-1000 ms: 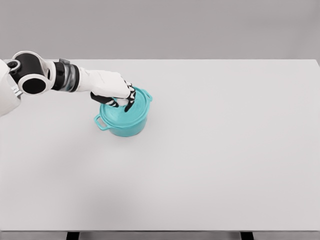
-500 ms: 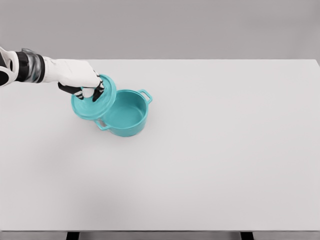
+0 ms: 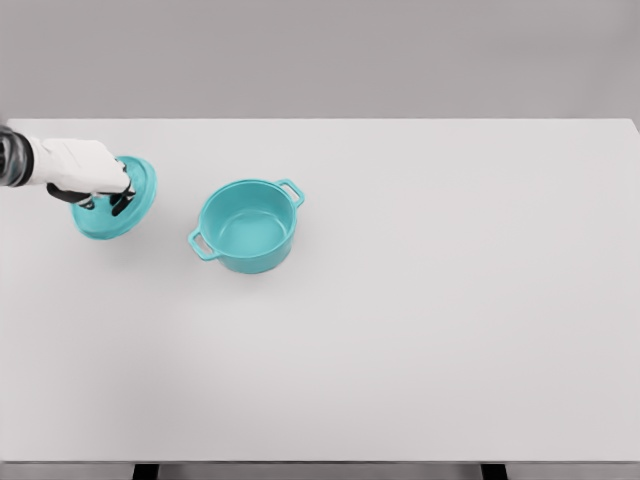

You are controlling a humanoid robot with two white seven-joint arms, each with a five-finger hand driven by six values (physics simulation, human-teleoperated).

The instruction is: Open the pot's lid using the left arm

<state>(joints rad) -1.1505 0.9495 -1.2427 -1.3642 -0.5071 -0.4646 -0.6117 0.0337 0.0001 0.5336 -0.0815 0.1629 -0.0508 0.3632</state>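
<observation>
A teal pot (image 3: pixel 248 227) with two side handles stands open on the white table (image 3: pixel 420 300), left of the middle. Its inside shows nothing in it. The matching teal lid (image 3: pixel 128 202) is held tilted above the table at the far left, well apart from the pot. My left hand (image 3: pixel 100 190) is shut on the lid from above, its dark fingers wrapped around the knob, which is hidden. The left forearm enters from the left edge. The right arm does not show.
The table's far edge runs behind the pot and lid, its left edge lies close to the lid. Two dark table legs show at the bottom edge.
The left hand lifted the lid off the pot and carried it to the left, clear of the pot. The pot has stayed in place.
</observation>
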